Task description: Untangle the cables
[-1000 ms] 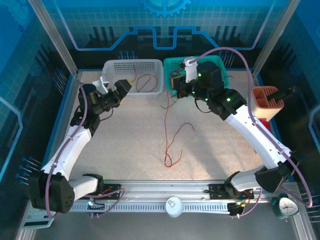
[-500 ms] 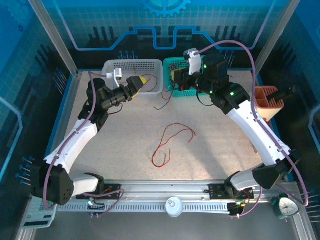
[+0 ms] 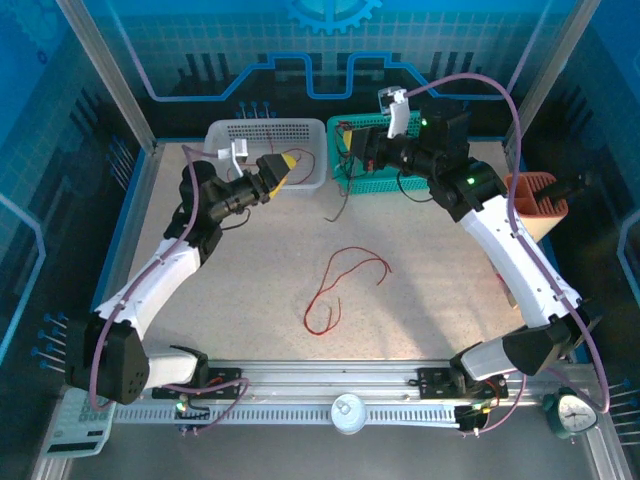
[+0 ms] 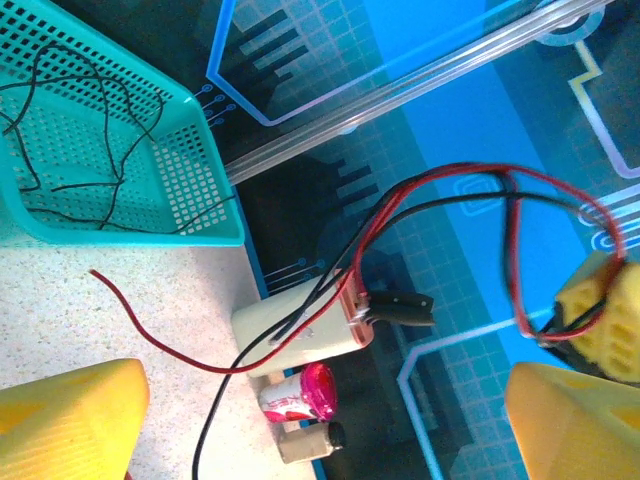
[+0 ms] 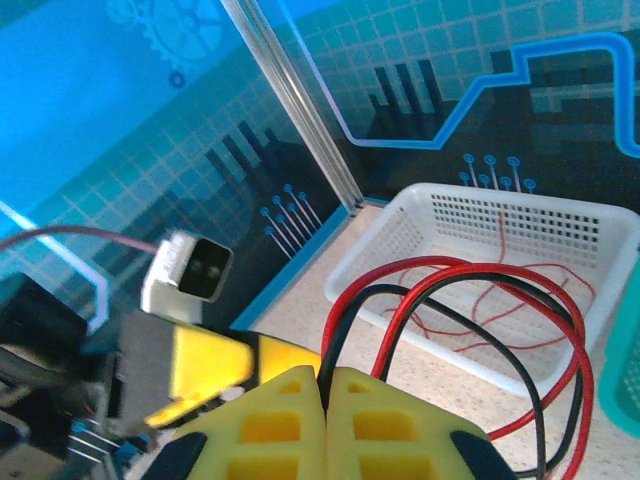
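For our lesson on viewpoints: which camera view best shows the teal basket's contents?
Left wrist: the teal basket lies open, black cables inside. Top external has the right arm partly covering it; right wrist catches its edge.

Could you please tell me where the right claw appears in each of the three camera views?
Top external: the right claw is upper centre, over the left end of the teal basket.
Left wrist: right claw at the right edge, shut on the cables.
Right wrist: right claw at bottom centre, closed.
Shared landmark: the looped red and black cables it pinches.
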Controlling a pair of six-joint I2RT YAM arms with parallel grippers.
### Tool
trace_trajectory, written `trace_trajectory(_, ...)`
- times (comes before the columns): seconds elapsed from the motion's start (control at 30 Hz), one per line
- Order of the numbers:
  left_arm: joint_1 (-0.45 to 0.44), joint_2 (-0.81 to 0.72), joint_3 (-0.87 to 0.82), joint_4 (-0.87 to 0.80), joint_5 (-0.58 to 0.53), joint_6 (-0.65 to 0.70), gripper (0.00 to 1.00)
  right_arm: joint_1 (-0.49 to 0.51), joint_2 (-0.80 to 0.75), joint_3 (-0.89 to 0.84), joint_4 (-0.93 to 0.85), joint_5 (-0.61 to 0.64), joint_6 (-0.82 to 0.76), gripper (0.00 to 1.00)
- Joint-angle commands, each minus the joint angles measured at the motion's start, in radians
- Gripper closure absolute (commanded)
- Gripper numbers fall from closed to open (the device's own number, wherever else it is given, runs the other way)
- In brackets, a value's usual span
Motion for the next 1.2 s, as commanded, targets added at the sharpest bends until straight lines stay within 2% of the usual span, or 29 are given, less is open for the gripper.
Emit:
trace_trajectory(0.0,-0.011,0.021,-0.059,0.095,0.025,0.023,0.10,-0.013,-0.003,0.043,0.085,-0.041,0.079,1.00)
trace_trajectory(0.13,-0.017,0.026,-0.115,0.177,0.029,0.013,0.16,-0.014,-0.006,0.046,0.141,-0.051,0.136,1.00)
trace_trajectory(0.6,-0.114,0.087,-0.144,0.361,0.034,-0.129,0.18,-0.006,-0.008,0.052,0.198,-0.011,0.178,1.00)
trace_trajectory(0.8,-0.168,0.108,-0.150,0.380,0.012,-0.146,0.19,-0.002,0.000,0.047,0.211,-0.013,0.182,1.00)
trace_trajectory(1.17,-0.196,0.204,-0.147,0.516,0.028,-0.247,0.21,0.000,-0.008,0.029,0.221,-0.016,0.188,1.00)
